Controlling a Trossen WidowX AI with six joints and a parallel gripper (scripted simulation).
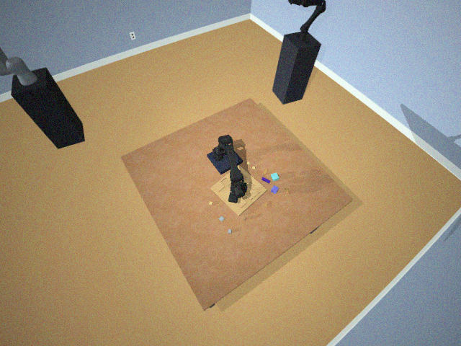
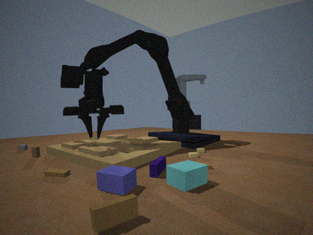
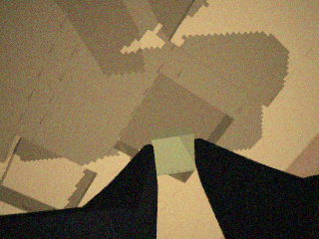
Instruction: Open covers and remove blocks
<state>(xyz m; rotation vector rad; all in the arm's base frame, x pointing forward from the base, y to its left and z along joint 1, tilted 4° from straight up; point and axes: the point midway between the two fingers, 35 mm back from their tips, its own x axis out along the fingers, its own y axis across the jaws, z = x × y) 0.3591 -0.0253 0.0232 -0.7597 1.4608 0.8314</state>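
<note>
Black gripper points straight down over tan puzzle board, fingers clamped on small pale green block at well. Purple, dark violet, cyan blocks rest on table beside board.

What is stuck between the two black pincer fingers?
A small pale green block, pinched in the pincer just above the wooden board. The wrist view shows it best; the exterior view shows only a small bit at the fingertips.
</note>
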